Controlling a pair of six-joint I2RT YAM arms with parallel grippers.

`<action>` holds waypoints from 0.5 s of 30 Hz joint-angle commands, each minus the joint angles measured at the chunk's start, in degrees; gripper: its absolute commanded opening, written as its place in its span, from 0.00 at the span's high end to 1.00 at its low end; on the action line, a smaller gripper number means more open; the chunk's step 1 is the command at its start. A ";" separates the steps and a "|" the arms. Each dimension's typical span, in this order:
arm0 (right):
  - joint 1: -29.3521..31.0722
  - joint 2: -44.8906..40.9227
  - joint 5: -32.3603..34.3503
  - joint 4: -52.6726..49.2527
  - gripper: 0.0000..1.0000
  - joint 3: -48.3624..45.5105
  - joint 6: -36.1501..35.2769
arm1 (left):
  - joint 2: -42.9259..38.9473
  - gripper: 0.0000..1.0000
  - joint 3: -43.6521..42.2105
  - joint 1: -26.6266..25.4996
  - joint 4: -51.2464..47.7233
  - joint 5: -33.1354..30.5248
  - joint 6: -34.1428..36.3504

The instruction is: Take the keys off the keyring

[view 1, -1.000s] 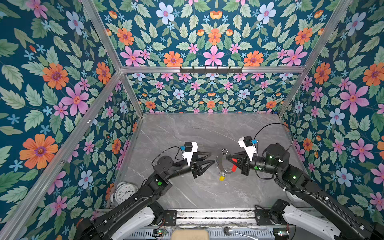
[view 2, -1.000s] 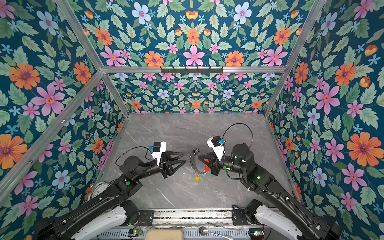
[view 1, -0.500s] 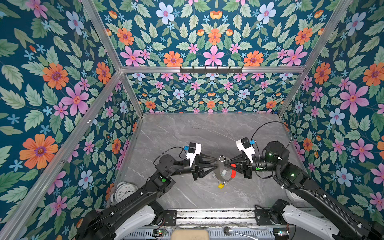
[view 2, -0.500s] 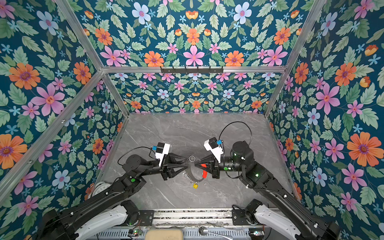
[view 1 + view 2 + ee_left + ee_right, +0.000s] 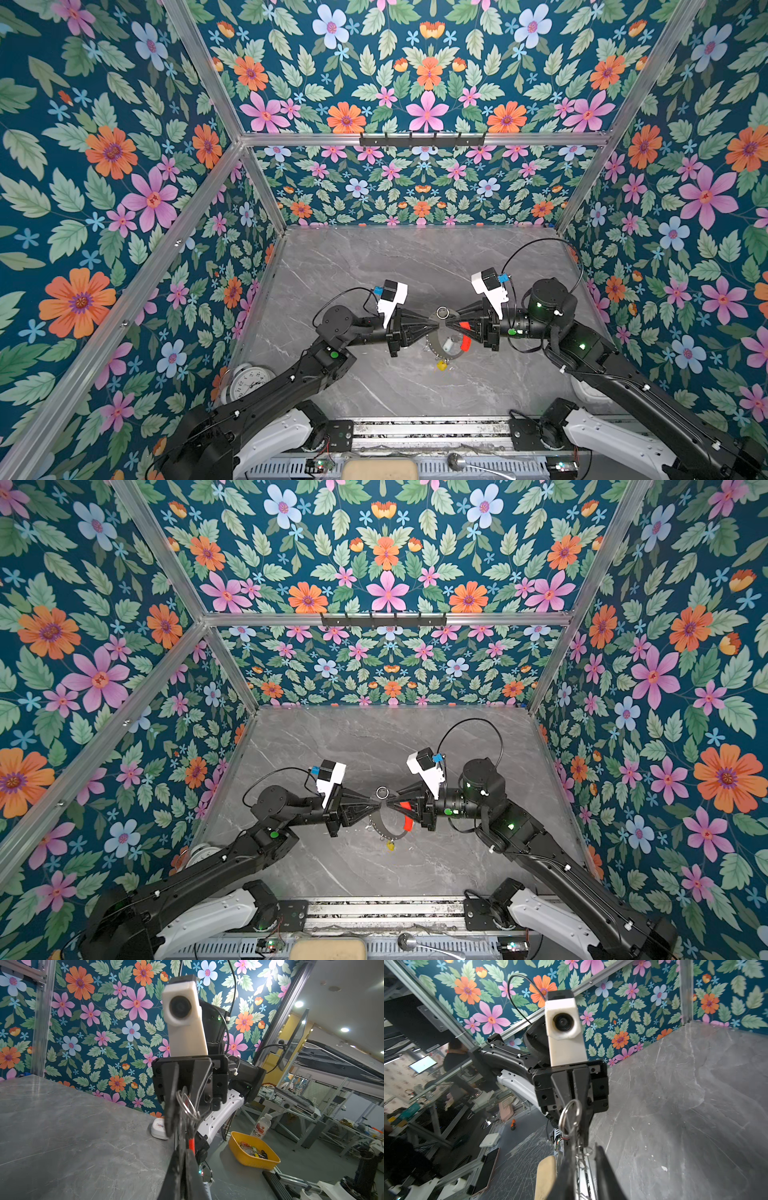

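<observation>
Over mid table, grippers are meeting tip to tip at the keyring, seen in both top views. L gripper is pinching the grey band's upper end, jaws fully together. R gripper is sitting w/ jaws partly apart, band between them, not clamped. Yellow-tag key is hanging at the band's lowest pt, pale-tag key is dangling inside the curve.
</observation>
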 commanded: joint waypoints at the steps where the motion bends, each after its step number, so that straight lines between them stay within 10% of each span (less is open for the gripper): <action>1: -0.02 -1.91 5.33 1.18 0.45 -0.62 0.37 | -0.08 1.00 0.82 0.10 1.12 -4.02 -0.78; 15: 2.93 -9.82 21.71 3.88 0.43 -12.29 2.43 | -2.10 1.00 2.86 -0.25 -9.38 -32.63 0.36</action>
